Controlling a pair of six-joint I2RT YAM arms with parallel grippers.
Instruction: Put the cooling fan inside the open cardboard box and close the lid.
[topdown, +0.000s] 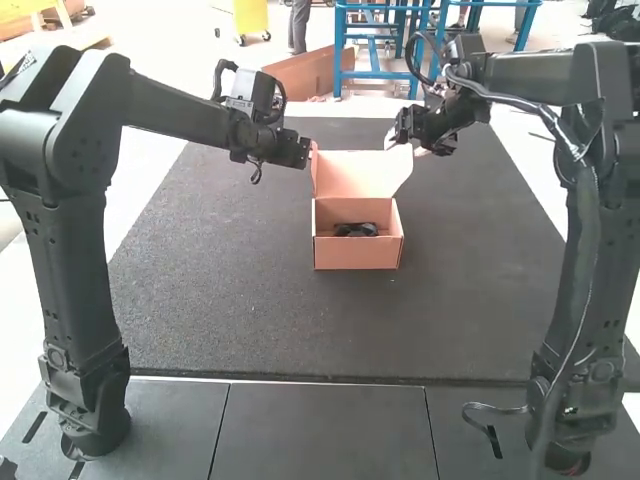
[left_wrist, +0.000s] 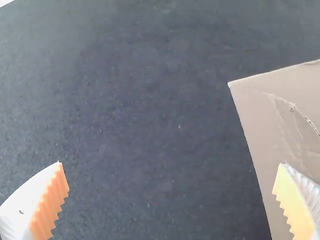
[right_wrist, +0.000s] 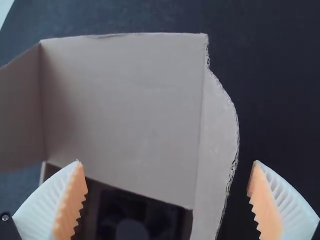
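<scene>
Nearest the lens, at the lower edge of the high view, black base panels (topdown: 320, 430) carry the two arm columns, the left arm (topdown: 70, 200) at the left of the frame and the right arm (topdown: 585, 250) at the right. Beyond them a dark mat (topdown: 200, 270) covers the table. At frame centre the box (topdown: 357, 252) stands on the mat, its lid (topdown: 360, 172) raised upright at the far side. The fan (topdown: 355, 229), a dark shape, lies inside the box on its floor; the right wrist view shows it (right_wrist: 135, 225) below the lid's edge.

Left gripper (topdown: 300, 152) sits at the lid's upper left corner. In its wrist view the fingers (left_wrist: 47, 210) are spread wide over the mat (left_wrist: 150, 100), and one finger overlaps the edge of a cardboard flap (left_wrist: 280, 120); contact cannot be judged.

Right gripper (topdown: 408, 138) sits at the lid's upper right corner. In its wrist view the fingers (right_wrist: 67, 200) are likewise spread, with the lid's inner face (right_wrist: 125, 100) and its curved side flap (right_wrist: 217, 150) between them, neither pinched.
</scene>
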